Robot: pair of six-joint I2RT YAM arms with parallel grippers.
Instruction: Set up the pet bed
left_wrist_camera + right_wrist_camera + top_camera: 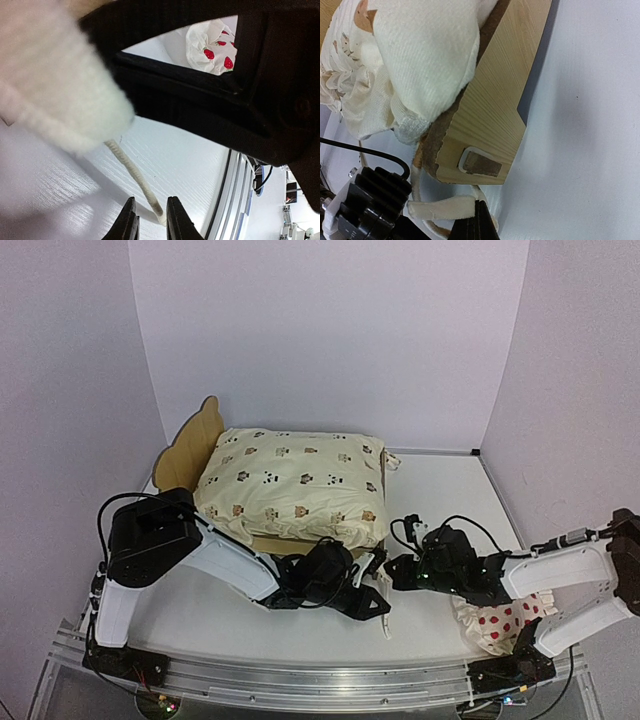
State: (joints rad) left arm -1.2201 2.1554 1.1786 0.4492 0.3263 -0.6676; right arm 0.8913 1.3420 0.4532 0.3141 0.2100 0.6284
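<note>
Left gripper (151, 207): jaws nearly together with a narrow gap left. The free end of the cord (131, 172) lies in that gap, against one finger. No pinch is visible.
Right gripper (476, 207): jaws fully together, tips at the bed's corner. The strap (442, 207) reaches the tips, but I cannot tell if it is held.

Table (440, 500): white.
Bed (195, 445): on the table at 11 o'clock from centre, headboard at its 10 o'clock end. Both grippers meet just off its 5 o'clock corner.
Cover (290, 485): lies puffed on the bed and hides the base. In the right wrist view one ruffled corner spills over the rail.
Pillow (500, 625): off the bed at 4 o'clock, partly under the right arm.
Slot (480, 165): cut in the rail's corner, with nothing threaded through it.

Step in hand, as I judge it: fastening the cover to this corner by its ties.

To do it well:
- Centre the cord between the left pads before pinching. It sits to one side and could slip out.
- Grip a little up from the end rather than at the very tip.
- Pull along the rail toward 5 o'clock, gently, because the frame looks light and may slide.
- Hold the right gripper steady at the corner as an anchor.
- Leave some slack so the ties do not jam.
</note>
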